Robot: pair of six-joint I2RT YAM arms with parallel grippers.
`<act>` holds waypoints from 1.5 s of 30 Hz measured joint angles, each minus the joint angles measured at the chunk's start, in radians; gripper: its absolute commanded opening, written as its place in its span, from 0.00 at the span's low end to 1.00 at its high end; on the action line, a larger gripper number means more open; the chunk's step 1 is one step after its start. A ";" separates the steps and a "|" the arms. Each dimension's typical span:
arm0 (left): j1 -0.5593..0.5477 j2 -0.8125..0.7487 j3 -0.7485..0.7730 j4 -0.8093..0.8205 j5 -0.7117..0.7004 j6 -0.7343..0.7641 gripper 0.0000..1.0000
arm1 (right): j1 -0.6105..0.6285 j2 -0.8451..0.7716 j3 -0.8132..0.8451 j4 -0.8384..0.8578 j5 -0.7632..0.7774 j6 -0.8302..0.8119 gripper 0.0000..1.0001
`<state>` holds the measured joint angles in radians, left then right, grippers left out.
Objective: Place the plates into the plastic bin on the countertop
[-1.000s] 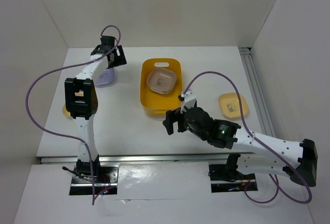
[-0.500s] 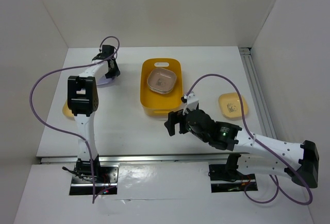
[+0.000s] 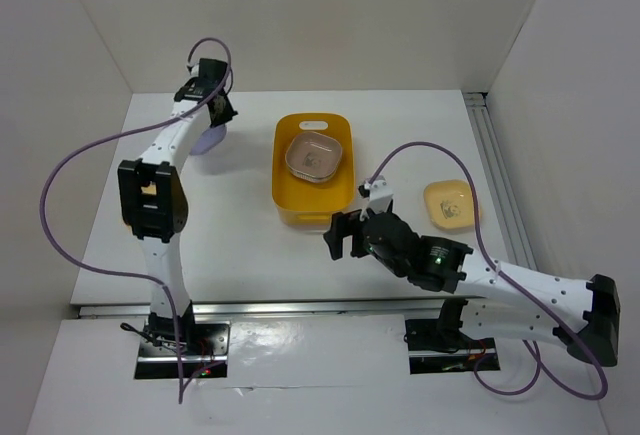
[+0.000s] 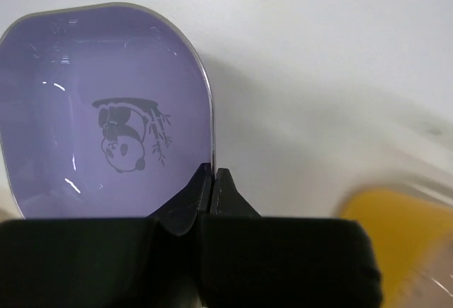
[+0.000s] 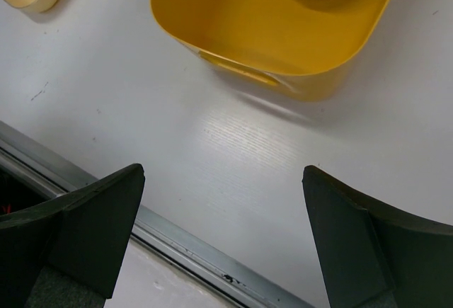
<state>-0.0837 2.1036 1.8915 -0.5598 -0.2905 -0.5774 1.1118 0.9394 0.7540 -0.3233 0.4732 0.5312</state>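
Observation:
A lavender plate (image 4: 106, 110) with a panda print hangs tilted at the back left of the countertop (image 3: 230, 225). My left gripper (image 4: 212, 175) is shut on its right rim, and from above that gripper (image 3: 212, 118) sits just over the plate (image 3: 207, 139). The yellow-orange plastic bin (image 3: 288, 187) stands mid-table with a stack of plates (image 3: 313, 158) inside. A cream-yellow plate (image 3: 449, 203) lies to the right. My right gripper (image 3: 345, 236) hovers open and empty just in front of the bin (image 5: 269, 18).
White walls close in the left, back and right sides. A metal rail (image 3: 495, 170) runs along the right edge, and another rail (image 5: 191, 244) runs along the near edge under my right gripper. Purple cables loop above both arms.
My left gripper went from open to shut on the lavender plate's rim and lifted it a little toward the back. The right arm drifted slightly right and stayed open.

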 measured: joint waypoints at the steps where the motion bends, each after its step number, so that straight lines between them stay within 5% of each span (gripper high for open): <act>1: -0.024 -0.023 0.027 -0.026 -0.012 -0.009 0.00 | 0.000 -0.005 0.000 -0.007 0.010 0.006 1.00; 13: -0.388 -0.490 0.063 -0.085 -0.035 -0.325 0.00 | 0.001 -0.169 0.198 -0.293 0.282 0.154 1.00; 23: -0.543 -0.261 0.038 -0.088 -0.074 -0.634 0.00 | 0.001 -0.240 0.278 -0.396 0.331 0.208 1.00; 40: -0.468 -0.040 0.032 0.060 0.006 -0.787 0.00 | 0.001 -0.187 0.183 -0.377 0.280 0.158 1.00; 45: -0.469 -0.005 0.032 0.094 0.038 -0.787 0.65 | 0.001 -0.176 0.180 -0.372 0.268 0.135 1.00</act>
<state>-0.5526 2.0991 1.9236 -0.4656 -0.2527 -1.3647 1.1130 0.7631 0.9337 -0.6956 0.7414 0.6666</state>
